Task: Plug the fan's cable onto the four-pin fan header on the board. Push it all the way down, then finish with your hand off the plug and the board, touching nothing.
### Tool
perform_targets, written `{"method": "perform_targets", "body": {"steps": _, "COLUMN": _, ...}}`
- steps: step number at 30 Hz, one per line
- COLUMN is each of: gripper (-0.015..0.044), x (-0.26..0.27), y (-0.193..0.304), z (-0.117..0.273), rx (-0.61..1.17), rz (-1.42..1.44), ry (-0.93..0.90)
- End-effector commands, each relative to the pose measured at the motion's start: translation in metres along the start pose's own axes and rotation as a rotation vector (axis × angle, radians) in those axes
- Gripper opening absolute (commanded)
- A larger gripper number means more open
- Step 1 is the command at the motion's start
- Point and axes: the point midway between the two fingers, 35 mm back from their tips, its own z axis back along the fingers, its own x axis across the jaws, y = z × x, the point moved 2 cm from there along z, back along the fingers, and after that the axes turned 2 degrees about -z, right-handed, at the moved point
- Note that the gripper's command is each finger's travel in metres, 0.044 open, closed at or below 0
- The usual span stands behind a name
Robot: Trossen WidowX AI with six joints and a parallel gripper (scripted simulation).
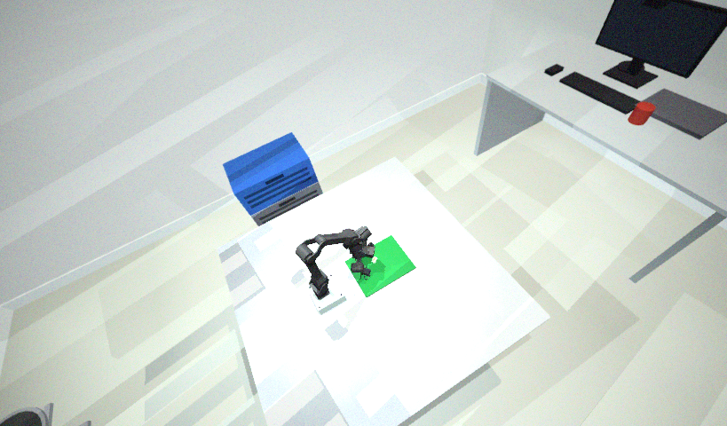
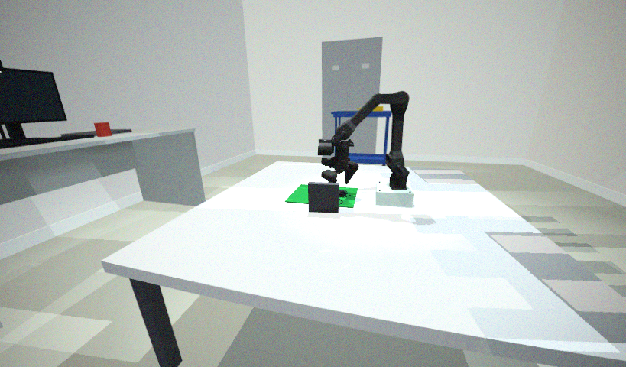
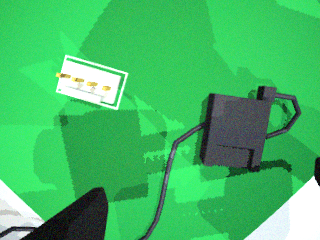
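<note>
Holding nothing, fingers of the black parallel-jaw gripper (image 1: 367, 264) (image 2: 340, 181) (image 3: 210, 180) spread wide, above the flat green rectangular board (image 1: 393, 266) (image 2: 297, 195) (image 3: 155, 30) on the white rectangular counter (image 1: 435, 316) (image 2: 306, 272). In the wrist view, between the two fingers, a dark block-shaped plug (image 3: 237, 130) with thin black cable (image 3: 167, 172) at its left side and a small wire loop at its right. Off the white four-pin header (image 1: 374, 259) (image 3: 90, 79), well to the right of it in that view, with brass-coloured pins exposed. Impossible to tell whether resting on the board or slightly raised. Upright on the counter in the exterior view, partly in front of the board, a dark square slab (image 2: 323, 197).
</note>
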Motion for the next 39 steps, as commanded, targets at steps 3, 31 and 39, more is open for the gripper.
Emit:
{"method": "perform_targets", "body": {"steps": 3, "gripper": 0.0440, "x": -0.006, "y": -0.002, "z": 0.017, "rx": 0.079, "rz": -0.009, "ry": -0.048}}
{"method": "perform_targets", "body": {"steps": 31, "gripper": 0.0440, "x": -0.010, "y": -0.002, "z": 0.028, "rx": 0.122, "rz": -0.017, "ry": -0.076}}
{"method": "perform_targets", "body": {"steps": 39, "gripper": 0.0440, "x": -0.010, "y": -0.002, "z": 0.028, "rx": 0.122, "rz": -0.017, "ry": -0.076}}
